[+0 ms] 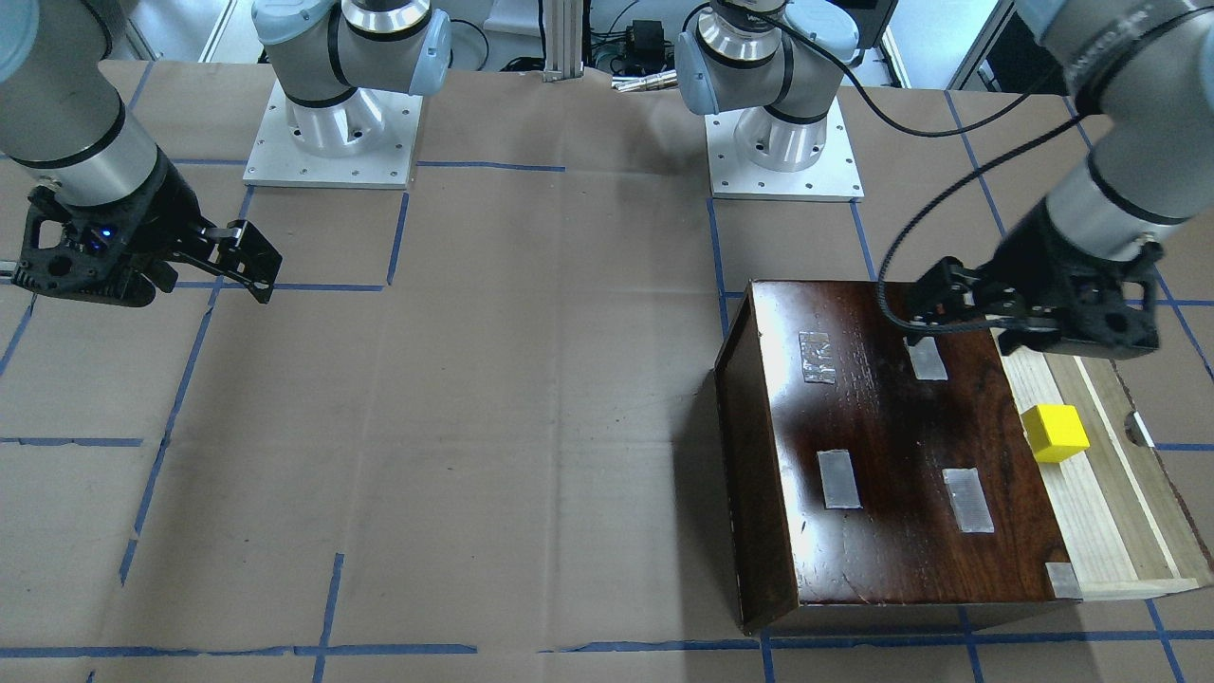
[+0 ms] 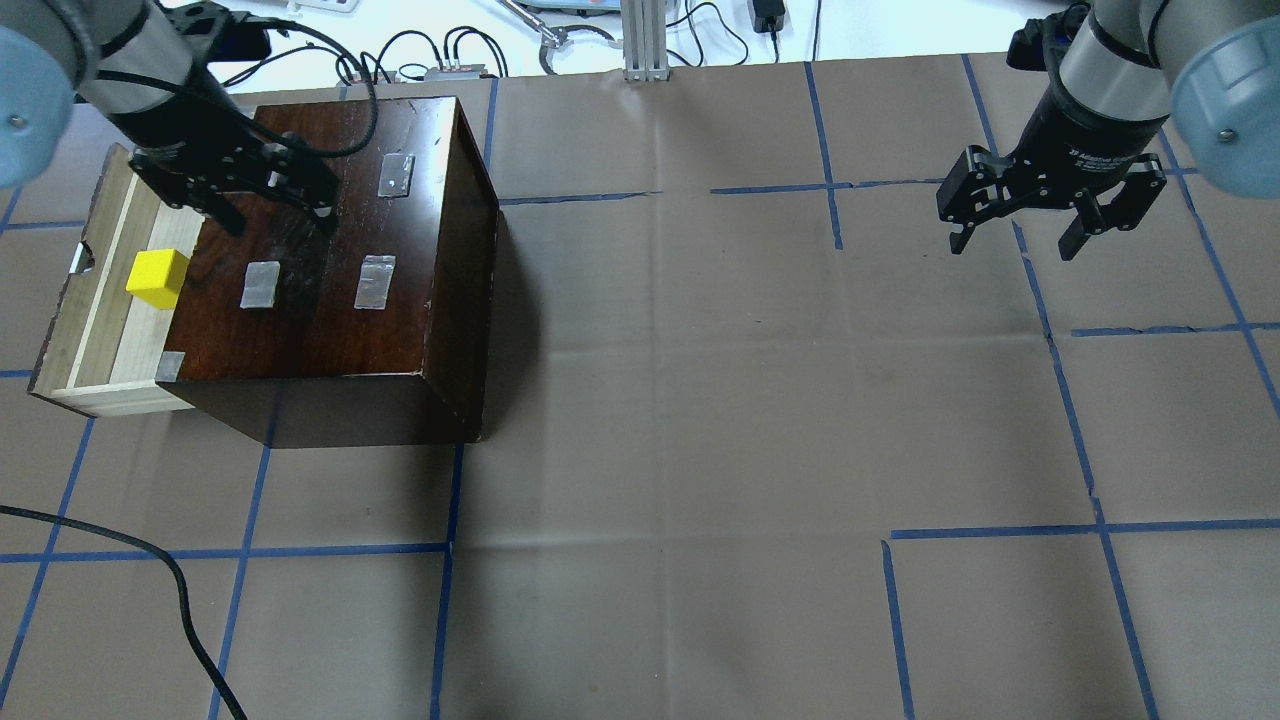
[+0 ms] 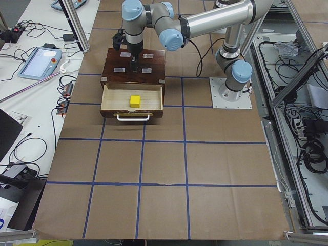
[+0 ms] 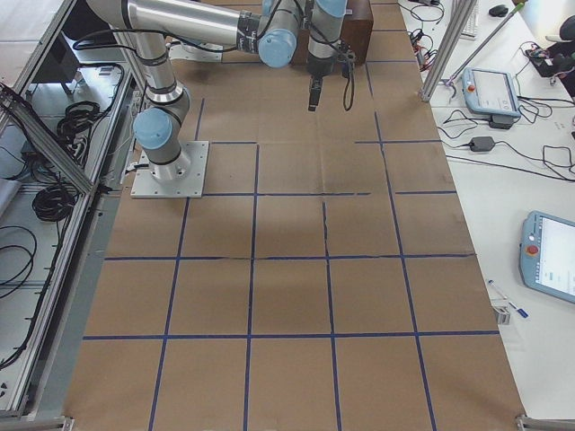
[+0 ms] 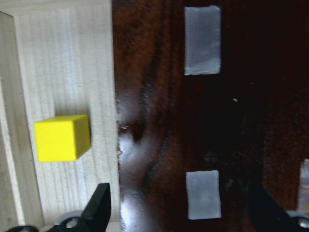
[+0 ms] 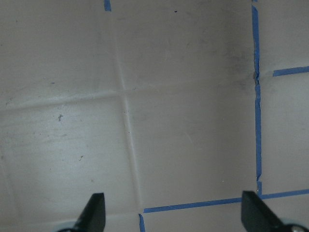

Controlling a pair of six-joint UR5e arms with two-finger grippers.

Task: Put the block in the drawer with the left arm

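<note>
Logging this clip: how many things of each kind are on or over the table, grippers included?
yellow block: 1
drawer: 1
dark wooden box: 1
grey tape patches on the box top: 6
grippers: 2, the left gripper and the right gripper, both open
Total: 11

- The box stands near the worktop's far edge, left of centre, seen from the robot's side.
- The drawer juts from it toward the left edge; the block sits inside, just beside the box.
- The left gripper hangs over the box top; the right gripper over the right side, well apart.
</note>
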